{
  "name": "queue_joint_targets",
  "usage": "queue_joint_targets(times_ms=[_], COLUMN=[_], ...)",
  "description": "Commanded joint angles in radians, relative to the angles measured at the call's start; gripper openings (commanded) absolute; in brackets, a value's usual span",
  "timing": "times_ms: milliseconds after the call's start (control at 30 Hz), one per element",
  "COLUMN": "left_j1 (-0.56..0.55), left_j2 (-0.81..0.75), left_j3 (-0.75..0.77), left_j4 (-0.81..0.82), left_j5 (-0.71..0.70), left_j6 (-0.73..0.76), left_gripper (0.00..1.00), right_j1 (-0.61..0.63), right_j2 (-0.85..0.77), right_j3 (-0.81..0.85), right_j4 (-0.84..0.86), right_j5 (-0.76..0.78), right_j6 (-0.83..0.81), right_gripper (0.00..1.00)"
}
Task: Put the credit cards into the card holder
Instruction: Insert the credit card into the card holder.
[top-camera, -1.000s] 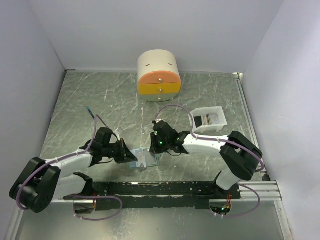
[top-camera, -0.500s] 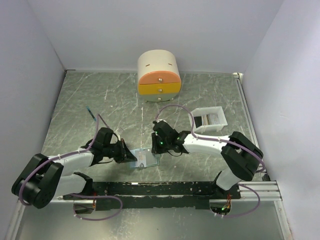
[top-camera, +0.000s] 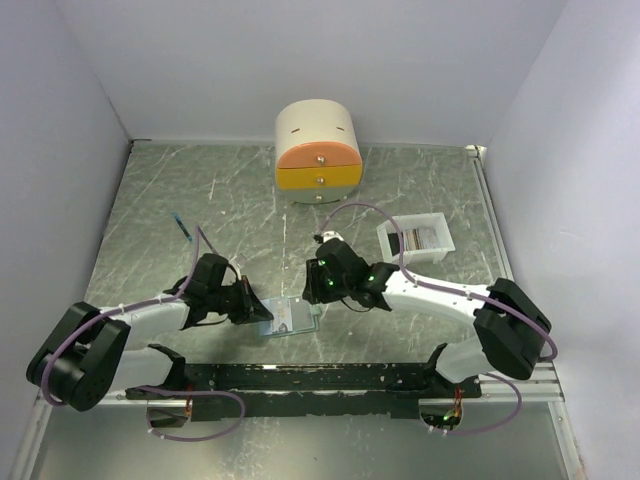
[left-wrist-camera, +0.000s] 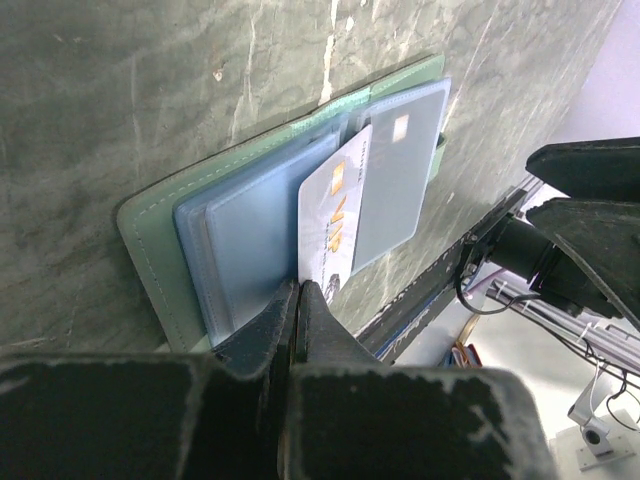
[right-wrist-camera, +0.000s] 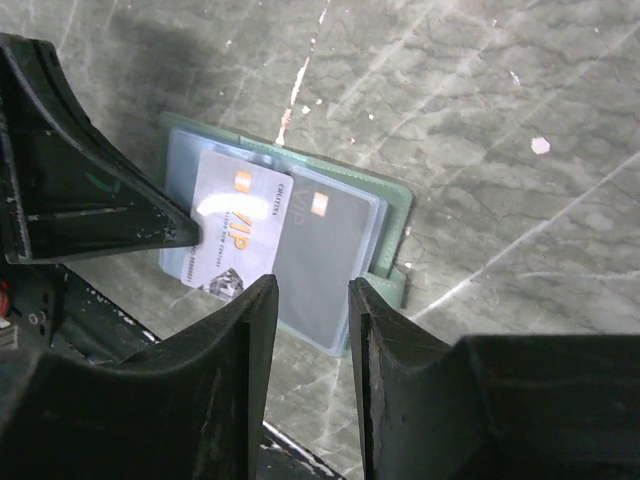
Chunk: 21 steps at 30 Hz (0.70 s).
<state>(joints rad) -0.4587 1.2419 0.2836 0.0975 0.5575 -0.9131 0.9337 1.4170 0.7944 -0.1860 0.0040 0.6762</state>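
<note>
The card holder (top-camera: 291, 319) lies open on the table between the arms, green with pale blue pockets (left-wrist-camera: 240, 230). A pale credit card (left-wrist-camera: 332, 222) with gold lettering sits partly in a pocket, the rest lying over the holder's other half. A second card (right-wrist-camera: 335, 250) shows inside a translucent pocket. My left gripper (top-camera: 262, 312) is shut, its tips (left-wrist-camera: 298, 290) resting on the holder at that card's corner. Just above the holder, my right gripper (right-wrist-camera: 310, 300) hangs open, empty. More credit cards (top-camera: 412, 241) lie in the white tray.
The white tray (top-camera: 436, 241) sits at the right, beyond my right arm. A round cream-and-orange drawer box (top-camera: 319, 152) stands at the back middle. A small blue stick (top-camera: 183, 227) lies at the left. White walls close in three sides.
My right gripper has opened and let go of the pale card, which now stays in the holder. The right arm's elbow has swung to the right. The left gripper has stayed put.
</note>
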Motion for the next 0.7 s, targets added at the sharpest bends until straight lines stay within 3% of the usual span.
queue_joint_targets(times_ms=[0, 400, 667], left_j1=[0.009, 0.01, 0.009], left_j2=[0.007, -0.041, -0.009], left_j3=[0.014, 0.005, 0.008], left_j4=[0.014, -0.013, -0.011], left_j5=[-0.044, -0.102, -0.046], left_j6=[0.005, 0.001, 0.005], left_gripper=[0.07, 0.07, 0.07], right_j1=[0.006, 0.006, 0.007], right_j2=[-0.016, 0.019, 0.026], right_j3=[-0.032, -0.114, -0.144], right_j4=[-0.005, 0.098, 0.118], right_j5=[0.033, -0.03, -0.024], right_j6=[0.008, 0.062, 0.075], right_gripper=[0.36, 0.41, 0.42])
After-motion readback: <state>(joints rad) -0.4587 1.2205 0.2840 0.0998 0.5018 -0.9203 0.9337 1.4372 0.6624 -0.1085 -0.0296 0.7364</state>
